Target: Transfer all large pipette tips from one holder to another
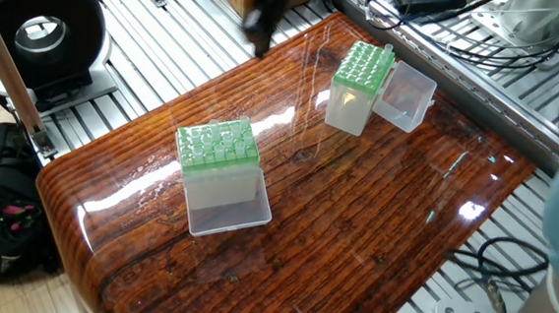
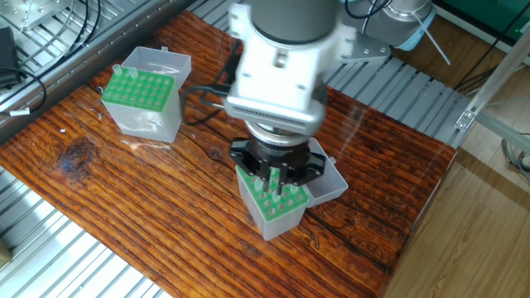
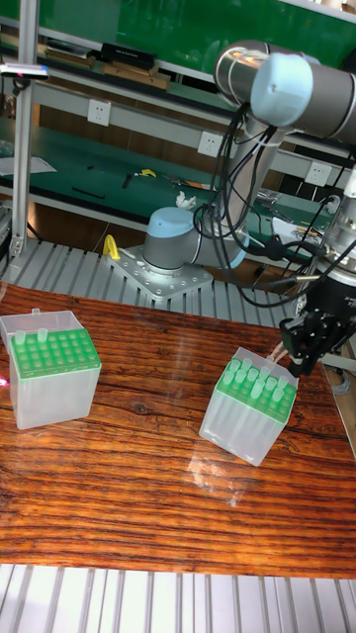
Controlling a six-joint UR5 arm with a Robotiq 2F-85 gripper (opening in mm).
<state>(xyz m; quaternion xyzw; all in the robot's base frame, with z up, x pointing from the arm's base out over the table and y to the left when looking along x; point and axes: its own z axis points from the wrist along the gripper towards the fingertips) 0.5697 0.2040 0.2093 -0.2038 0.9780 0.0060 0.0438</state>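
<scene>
in the other fixed view you see the gripper [image 2: 274, 175] pressed low over the near green-topped box [image 2: 273, 202], its black fingers plain to see below the wide white wrist housing. the tall fixed view gives you the side look instead: the gripper [image 3: 300, 343] hangs at the back right corner of that box [image 3: 249, 410], and a few large pipette tips [image 3: 259, 379] stand up out of the green rack, clear stubs above the holes. you cannot tell from any view how far the fingers are parted or whether they hold a tip.

one fixed view shows you the gripper only as a dark blur at the top, and the two boxes: one box [image 1: 218, 175] near the front edge with its clear lid folded down, and the far box [image 1: 356, 85] with its lid [image 1: 407, 96] open beside it. the boxes sit well apart on the wooden table [image 1: 374, 222].

in the tall fixed view the second box [image 3: 49, 367] sits at the left. in the view with the dark blur a black bag [image 1: 0, 206] lies on the floor, and a round black device [image 1: 38, 29] stands on the slatted frame.
</scene>
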